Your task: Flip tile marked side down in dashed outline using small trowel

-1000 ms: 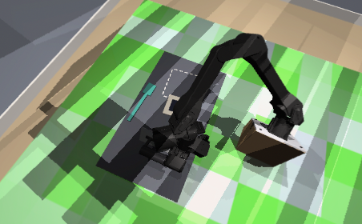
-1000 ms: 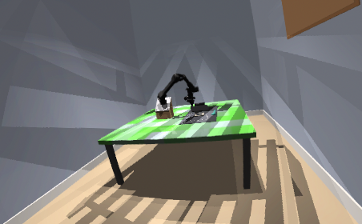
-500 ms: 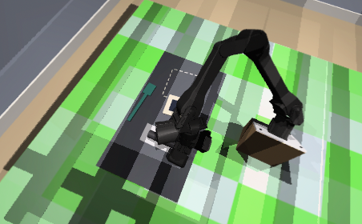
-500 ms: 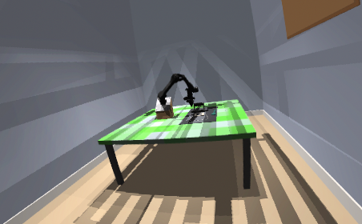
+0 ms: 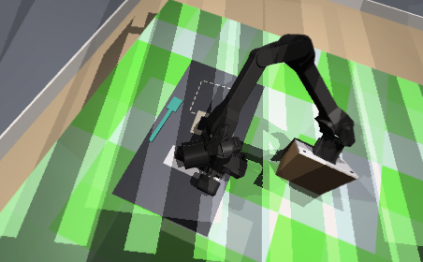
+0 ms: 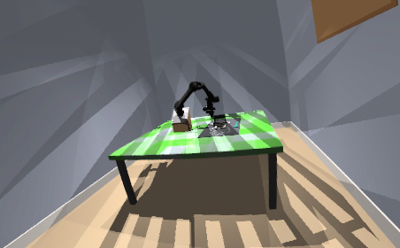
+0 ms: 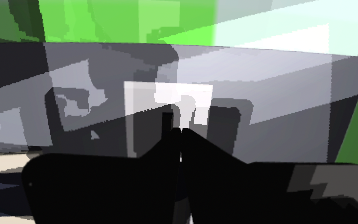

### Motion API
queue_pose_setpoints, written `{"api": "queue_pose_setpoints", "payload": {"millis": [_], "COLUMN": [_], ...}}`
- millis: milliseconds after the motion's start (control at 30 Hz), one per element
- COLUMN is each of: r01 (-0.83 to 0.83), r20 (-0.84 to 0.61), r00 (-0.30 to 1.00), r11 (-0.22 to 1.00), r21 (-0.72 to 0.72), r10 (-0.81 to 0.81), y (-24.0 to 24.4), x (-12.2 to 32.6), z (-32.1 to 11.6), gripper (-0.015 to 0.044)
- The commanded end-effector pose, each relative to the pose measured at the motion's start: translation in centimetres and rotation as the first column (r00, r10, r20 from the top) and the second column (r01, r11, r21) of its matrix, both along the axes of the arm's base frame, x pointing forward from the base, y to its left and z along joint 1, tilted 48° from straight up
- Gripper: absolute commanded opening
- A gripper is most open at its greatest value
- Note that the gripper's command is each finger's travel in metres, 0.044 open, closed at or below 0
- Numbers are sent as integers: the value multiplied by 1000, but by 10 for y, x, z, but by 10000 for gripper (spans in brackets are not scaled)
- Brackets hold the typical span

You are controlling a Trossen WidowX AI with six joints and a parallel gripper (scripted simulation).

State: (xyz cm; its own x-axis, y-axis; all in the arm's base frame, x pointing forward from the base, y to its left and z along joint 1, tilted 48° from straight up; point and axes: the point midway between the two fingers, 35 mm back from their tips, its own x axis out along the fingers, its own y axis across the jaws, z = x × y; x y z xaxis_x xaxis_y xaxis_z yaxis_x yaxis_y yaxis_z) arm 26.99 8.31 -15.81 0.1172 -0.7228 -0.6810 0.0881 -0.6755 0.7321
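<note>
The teal trowel [image 5: 174, 104] [image 6: 236, 124] lies flat on the dark mat [image 5: 140, 189] [image 7: 285, 142], with nothing holding it. The dashed outline [image 5: 202, 81] is on the mat, partly hidden by the arm. A beige piece with a dark navy patch [image 5: 196, 127] [image 7: 5, 162], probably the tile with its marked side up, lies just beside the outline, partly covered by the arm. A pale square [image 5: 169, 160] [image 7: 140, 105] lies flat on the mat beneath the gripper. My gripper [image 7: 180, 135] is shut with nothing visible between its fingertips, over the pale square.
The arm rises from a brown box-like base [image 5: 302, 172] [image 6: 181, 127] on the green checked table [image 6: 149, 143]. Shadows and bright light patches cross the table and mat. The upper arm hangs over the right side of the mat.
</note>
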Motion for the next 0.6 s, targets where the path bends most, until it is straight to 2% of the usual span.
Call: {"api": "queue_pose_setpoints", "payload": {"millis": [0,200,333,567], "r01": [0,0,-1,-3], "r20": [1,0,0,-1], "r00": [1000,1000,1000,1000], "r11": [1000,1000,1000,1000], "r21": [1,0,1,5], "r10": [0,0,1,3], "y": [0,0,6,32], "x": [0,0,0,-2], "z": [0,0,-3,-20], "gripper": [0,0,100,100]}}
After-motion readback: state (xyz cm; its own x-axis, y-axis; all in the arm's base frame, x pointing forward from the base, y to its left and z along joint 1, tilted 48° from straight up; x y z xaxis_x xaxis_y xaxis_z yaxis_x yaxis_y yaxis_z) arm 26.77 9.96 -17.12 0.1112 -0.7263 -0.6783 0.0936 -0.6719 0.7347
